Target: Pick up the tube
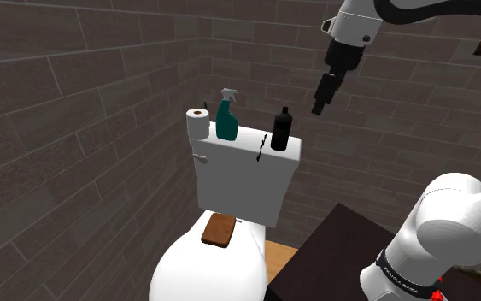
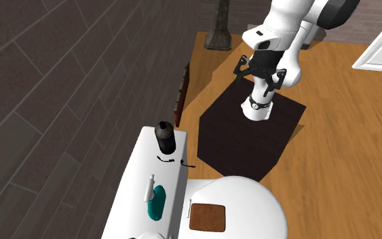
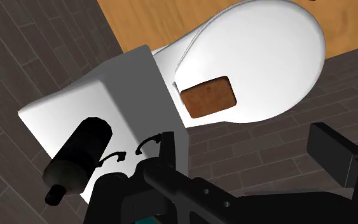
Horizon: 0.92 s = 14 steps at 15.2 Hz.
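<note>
The tube (image 1: 282,128) is a black cylinder with a narrower cap. It stands upright on the right end of the white toilet tank (image 1: 238,180). It also shows from above (image 2: 165,136) and beside the left finger (image 3: 79,159). My gripper (image 1: 319,104) hangs in the air above the tube and to the shoulder view's right of it, well apart from it. Its fingers stand apart (image 2: 256,78), open with nothing between them (image 3: 247,149).
On the tank also stand a teal spray bottle (image 1: 226,115), a toilet paper roll (image 1: 198,122) and a small black wire item (image 1: 261,147) near the tube. A brown block (image 1: 219,229) lies on the white toilet lid (image 1: 196,274). Brick walls enclose the tank; the dark stand (image 2: 247,132) sits on wood floor.
</note>
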Each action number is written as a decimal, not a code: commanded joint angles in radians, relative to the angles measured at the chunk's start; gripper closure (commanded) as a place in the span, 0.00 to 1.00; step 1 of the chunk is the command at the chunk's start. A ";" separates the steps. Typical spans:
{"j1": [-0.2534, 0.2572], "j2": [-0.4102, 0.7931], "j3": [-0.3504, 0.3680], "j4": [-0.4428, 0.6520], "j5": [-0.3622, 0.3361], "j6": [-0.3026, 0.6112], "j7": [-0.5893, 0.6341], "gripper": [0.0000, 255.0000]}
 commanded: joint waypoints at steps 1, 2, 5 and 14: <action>0.000 0.000 0.000 0.000 0.000 0.000 0.000 0.00; -0.004 -0.011 -0.010 -0.037 -0.011 0.056 -0.014 0.00; -0.019 -0.028 -0.045 -0.138 -0.044 0.231 -0.053 0.00; -0.063 0.076 -0.176 -0.330 -0.121 0.803 -0.171 0.00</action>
